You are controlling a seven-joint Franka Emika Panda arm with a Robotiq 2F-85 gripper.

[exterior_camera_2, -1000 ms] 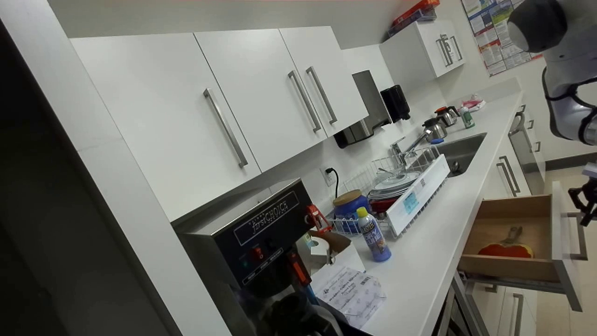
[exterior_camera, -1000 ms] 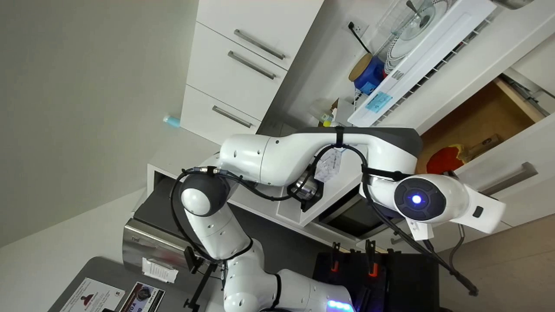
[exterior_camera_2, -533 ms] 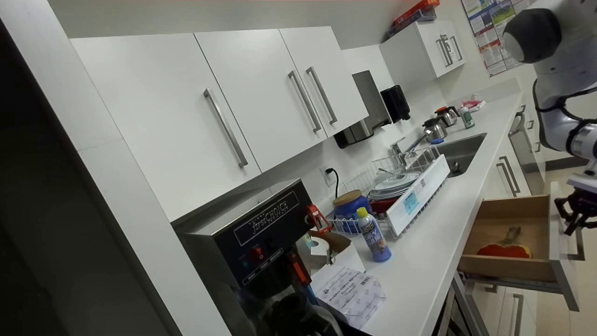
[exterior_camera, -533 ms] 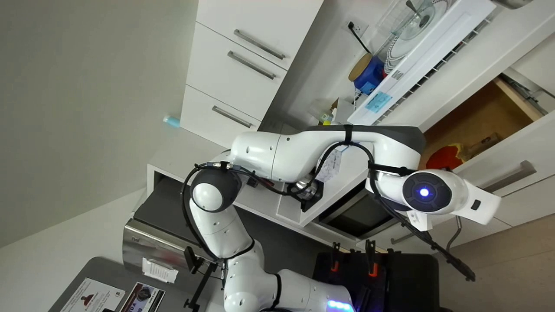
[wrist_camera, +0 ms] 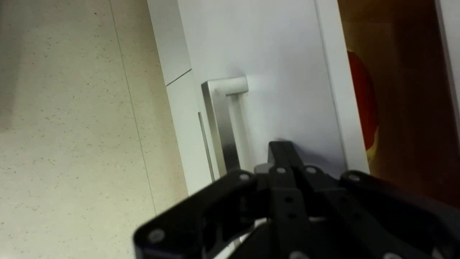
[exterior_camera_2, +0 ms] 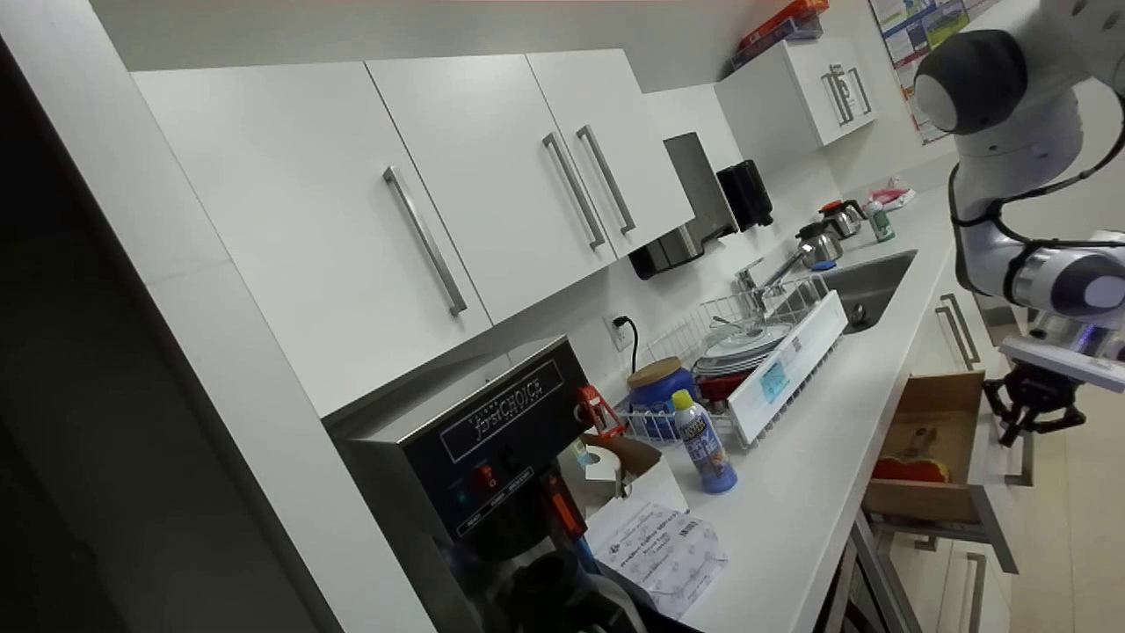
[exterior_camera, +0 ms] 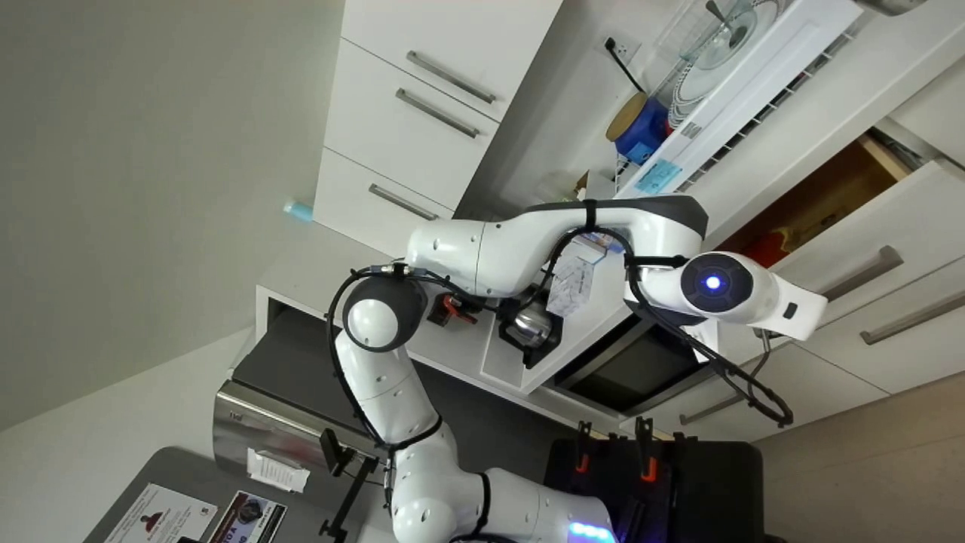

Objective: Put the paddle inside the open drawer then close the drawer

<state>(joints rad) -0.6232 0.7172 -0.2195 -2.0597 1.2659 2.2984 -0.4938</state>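
paddle (exterior_camera_2: 911, 469) lying inside the part-open drawer (exterior_camera_2: 923, 503): red-orange rounded blade, yellowish at one edge, short brownish handle. in the wrist view the blade shows dark red, partly hidden by the drawer's white front (wrist_camera: 280, 72). end effector (wrist_camera: 282, 145) narrow, fingers together, tips at that front beside the silver bar handle (wrist_camera: 222, 126); whether they touch it, cannot tell. writing: "firstchoice" on a black machine panel (exterior_camera_2: 503, 431), small line above it illegible. yellow-capped can (exterior_camera_2: 705, 444) on the worktop (exterior_camera_2: 800, 466), lettering not surely readable. blue label (exterior_camera_2: 774, 381) on the dish rack (exterior_camera_2: 813, 338), too small to read.
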